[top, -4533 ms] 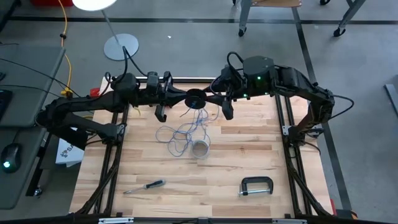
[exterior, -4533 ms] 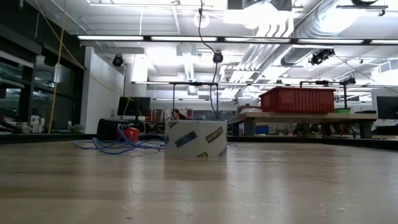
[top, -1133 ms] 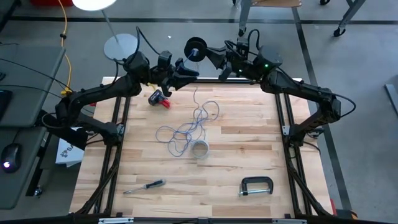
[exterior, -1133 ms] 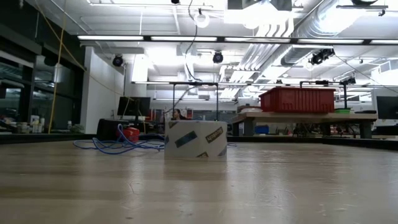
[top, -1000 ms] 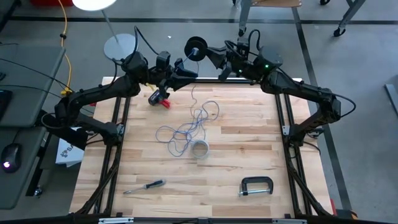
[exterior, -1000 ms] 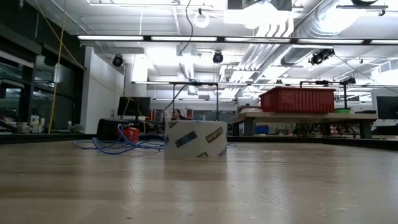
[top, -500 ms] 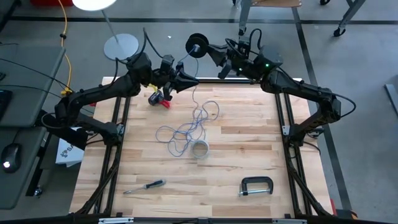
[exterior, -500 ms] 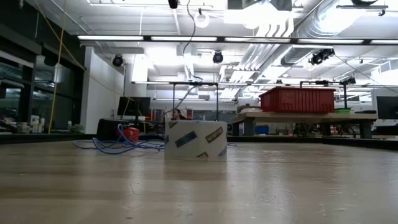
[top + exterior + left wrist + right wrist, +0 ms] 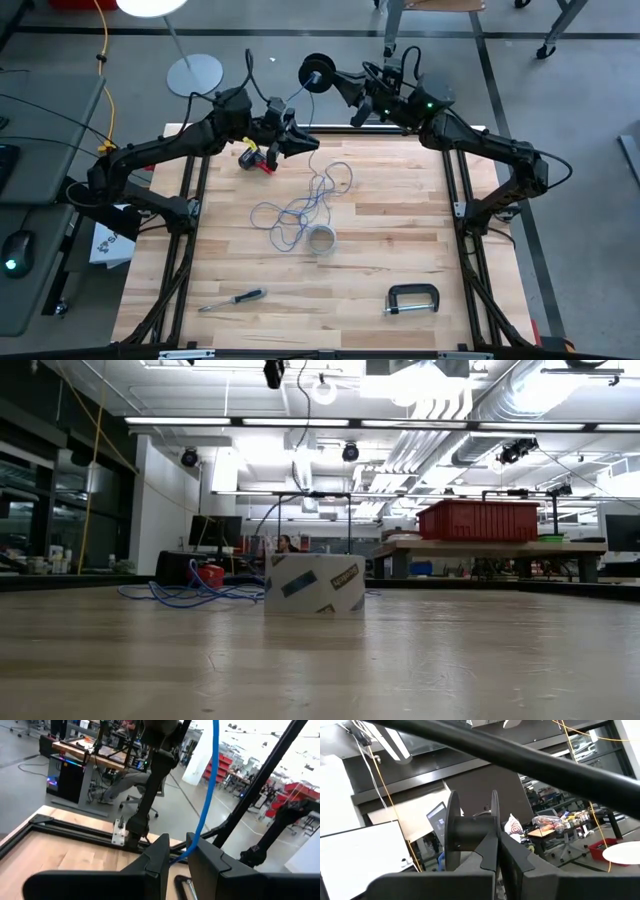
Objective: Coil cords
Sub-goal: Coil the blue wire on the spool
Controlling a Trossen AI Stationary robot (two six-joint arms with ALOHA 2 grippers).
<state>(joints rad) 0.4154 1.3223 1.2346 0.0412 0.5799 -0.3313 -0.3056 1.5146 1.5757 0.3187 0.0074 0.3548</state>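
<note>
Thin blue cord (image 9: 300,210) limp, light: you pinch near black plastic spool (image 9: 317,72). Left gripper (image 9: 176,851) nipping cord; right gripper (image 9: 496,851) clamped on spool.

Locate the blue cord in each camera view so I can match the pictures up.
High view: the blue cord lies in loose loops at the table's middle, a strand rising to the left gripper.
Low view: a blue tangle left of the tape roll.
Left wrist view: one strand runs between the fingers.
Right wrist view: not in it.
Shared landmark: the tape roll beside the loops.
</note>
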